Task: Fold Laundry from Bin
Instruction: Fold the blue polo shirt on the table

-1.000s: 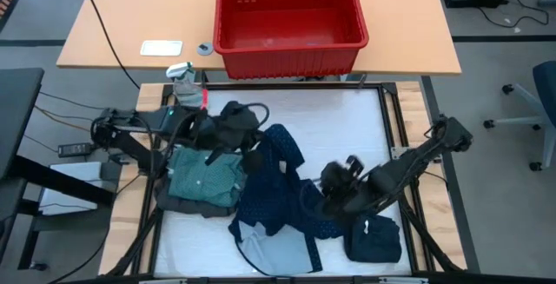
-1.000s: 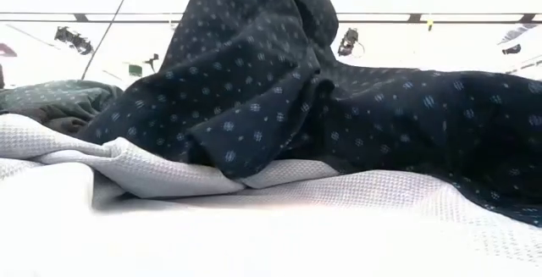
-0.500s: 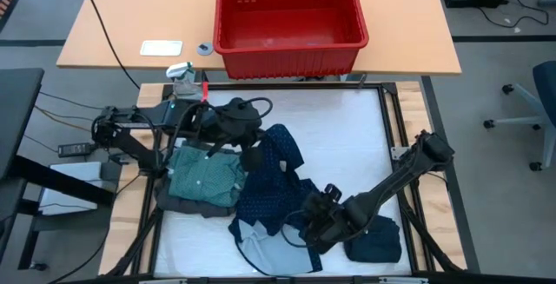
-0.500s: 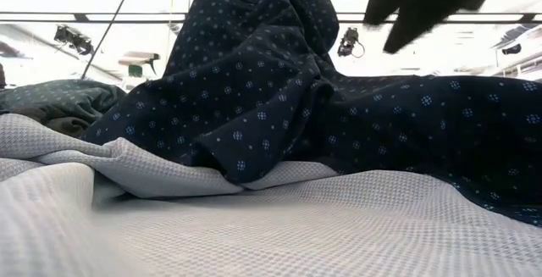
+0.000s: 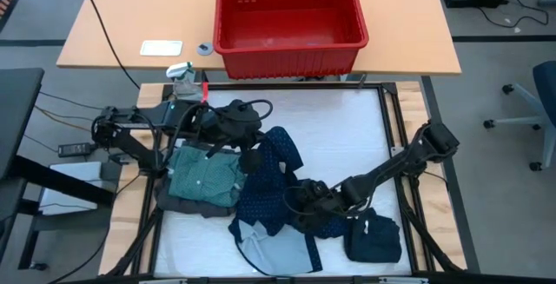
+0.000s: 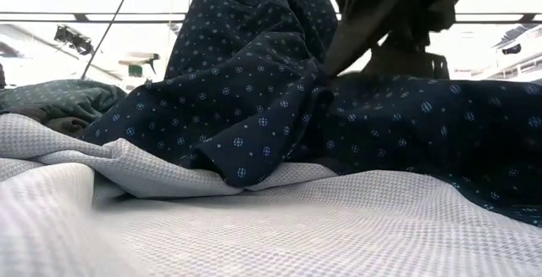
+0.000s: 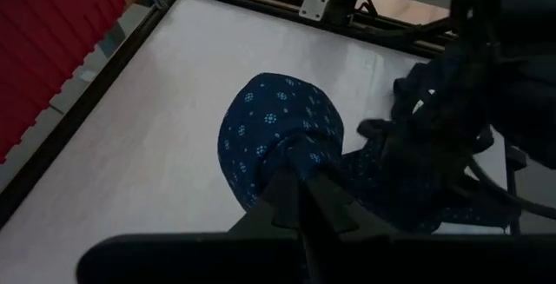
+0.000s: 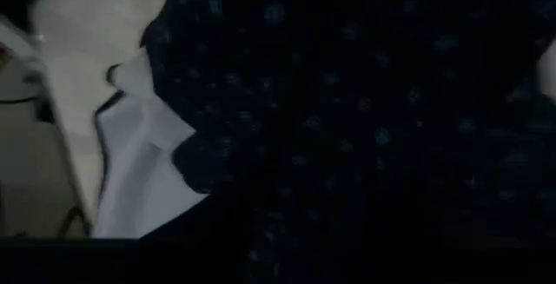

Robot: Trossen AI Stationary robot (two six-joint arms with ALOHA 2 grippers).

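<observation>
Left: teal-green dotted shirt [image 5: 204, 176] lies folded on a dark grey piece [image 5: 178, 204]. Left gripper [image 5: 253, 159] clamped on the upper edge of the navy dotted garment [image 5: 269, 188], mid-table. Right gripper [image 5: 300, 208] pressed down onto the same garment; its fingers are half open; whether they are moving cannot be told. A dark folded piece [image 5: 375, 239] sits just beyond it. Red bin [image 5: 290, 22] stands on the far table.

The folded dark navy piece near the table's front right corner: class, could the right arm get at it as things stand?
Probably yes. The folded dark navy piece lies uncovered, just beside the right gripper, which is down on the navy dotted garment. Nothing sits between them.
</observation>
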